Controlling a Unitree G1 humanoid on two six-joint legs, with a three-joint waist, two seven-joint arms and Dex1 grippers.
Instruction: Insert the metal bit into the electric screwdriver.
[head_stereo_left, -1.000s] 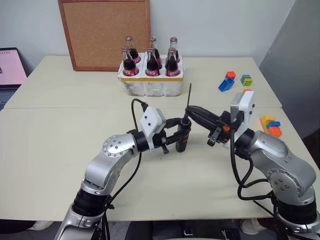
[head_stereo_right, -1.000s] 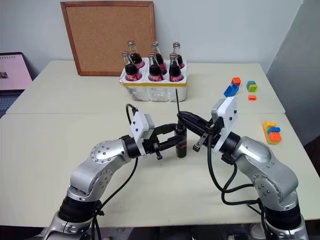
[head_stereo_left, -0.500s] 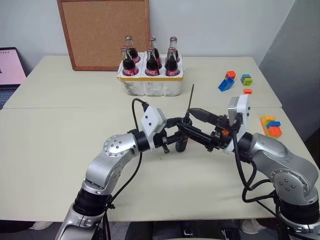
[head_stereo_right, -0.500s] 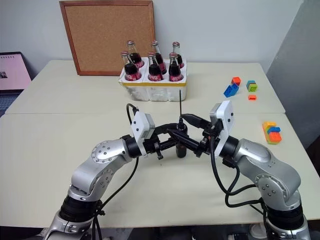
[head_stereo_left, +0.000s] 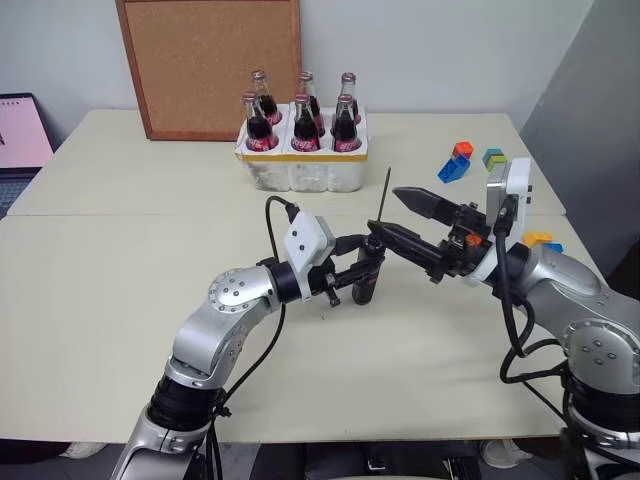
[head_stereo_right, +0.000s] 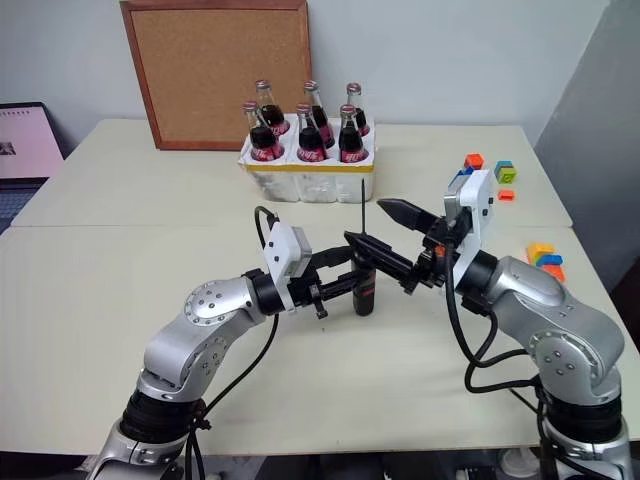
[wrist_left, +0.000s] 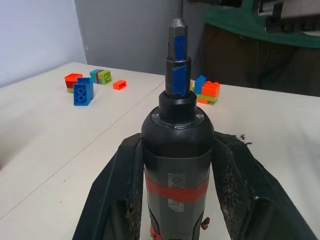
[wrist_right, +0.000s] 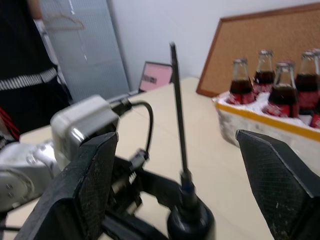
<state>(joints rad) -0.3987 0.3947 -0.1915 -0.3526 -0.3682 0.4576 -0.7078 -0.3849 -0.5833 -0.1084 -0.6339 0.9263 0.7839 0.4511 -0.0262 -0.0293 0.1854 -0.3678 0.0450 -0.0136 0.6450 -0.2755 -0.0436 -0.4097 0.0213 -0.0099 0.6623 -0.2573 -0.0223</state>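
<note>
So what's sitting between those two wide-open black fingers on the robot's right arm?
The metal bit, standing upright out of the electric screwdriver, rises in the gap of the right gripper, touching neither finger; the right wrist view shows it.

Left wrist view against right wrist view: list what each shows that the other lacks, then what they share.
Left wrist alone: the coloured bricks on the table and the screwdriver's red band. Right wrist alone: the cola bottles, the corkboard, and the open right gripper flanking the metal bit. Both: the electric screwdriver, held upright in the left gripper.
</note>
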